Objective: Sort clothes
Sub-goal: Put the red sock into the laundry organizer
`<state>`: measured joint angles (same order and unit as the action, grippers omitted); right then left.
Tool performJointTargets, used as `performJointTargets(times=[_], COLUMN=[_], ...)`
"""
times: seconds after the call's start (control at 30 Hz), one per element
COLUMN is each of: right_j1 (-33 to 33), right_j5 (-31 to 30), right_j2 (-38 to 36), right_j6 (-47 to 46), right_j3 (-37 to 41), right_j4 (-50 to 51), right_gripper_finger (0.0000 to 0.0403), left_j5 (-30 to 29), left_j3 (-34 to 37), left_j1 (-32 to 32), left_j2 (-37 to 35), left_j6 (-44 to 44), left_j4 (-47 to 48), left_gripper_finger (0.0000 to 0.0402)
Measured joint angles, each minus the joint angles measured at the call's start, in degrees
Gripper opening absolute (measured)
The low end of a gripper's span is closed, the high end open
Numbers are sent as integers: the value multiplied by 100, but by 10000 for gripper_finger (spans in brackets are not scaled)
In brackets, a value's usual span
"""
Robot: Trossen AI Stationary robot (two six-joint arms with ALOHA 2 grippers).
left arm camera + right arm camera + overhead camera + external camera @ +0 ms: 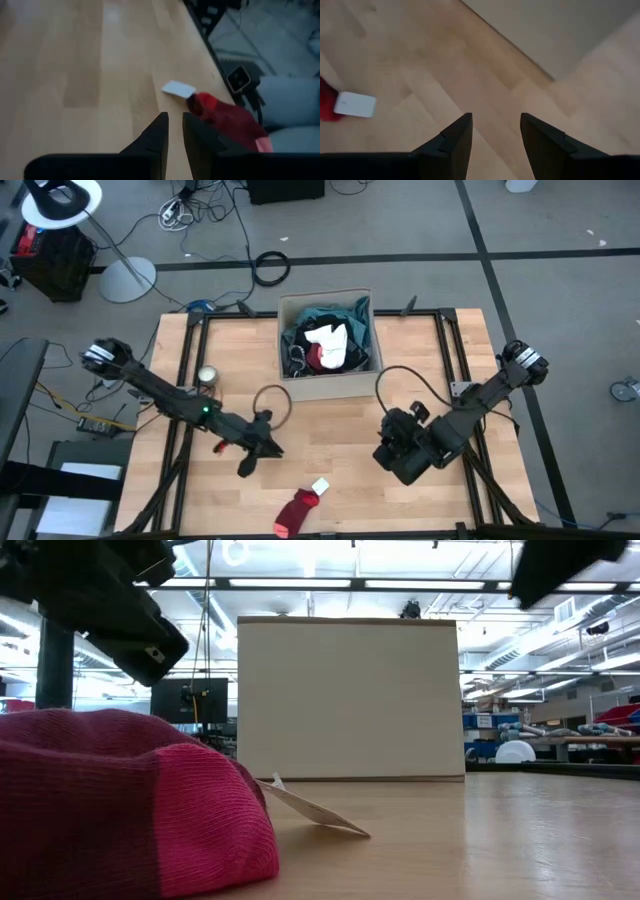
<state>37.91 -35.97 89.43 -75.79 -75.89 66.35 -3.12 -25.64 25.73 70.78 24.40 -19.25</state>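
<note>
A red sock (296, 512) with a white tag (320, 486) lies flat on the table near its front edge; it also shows in the low view (120, 805) and the left wrist view (227, 117). More clothes, teal, white, red and black (328, 343), lie piled in the tan cardboard box (290, 310) at the table's far middle. My left gripper (252, 463) hangs above the table left of the sock, its fingers (174, 131) nearly shut and empty. My right gripper (392, 461) is open and empty over the table's right half (495, 131).
The cardboard box (350, 700) stands on the table's far middle. A small round metal thing (207, 376) lies on the table at the left. A cable loop (272, 402) hangs from the left arm. Bare wood lies between the two grippers.
</note>
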Motion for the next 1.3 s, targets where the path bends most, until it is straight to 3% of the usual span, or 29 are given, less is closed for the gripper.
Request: performJointTargets(times=[0.27, 0.4, 0.67, 1.03, 1.3], right_j1=[415, 540, 716, 815, 815], right_j5=[-2, -8, -81, -111, -111], right_j2=[0, 0, 0, 0, 0], right_j6=[-1238, -1520, -1569, -1567, -1565], right_j3=[716, 849, 882, 882, 880], right_j4=[-196, -250, -424, -459, -497], right_gripper_finger=[167, 167, 167, 167, 167], left_j5=[90, 89, 35, -408, -67], left_j3=[-1298, -1666, -1793, -1791, -1788], left_j1=[213, 219, 4, -125, 132], left_j2=[900, 1242, 1554, 1564, 1563], left_j6=[147, 173, 578, 443, 764], left_j4=[1456, 1376, 719, 522, 731], left_gripper_finger=[62, 62, 79, 197, 202])
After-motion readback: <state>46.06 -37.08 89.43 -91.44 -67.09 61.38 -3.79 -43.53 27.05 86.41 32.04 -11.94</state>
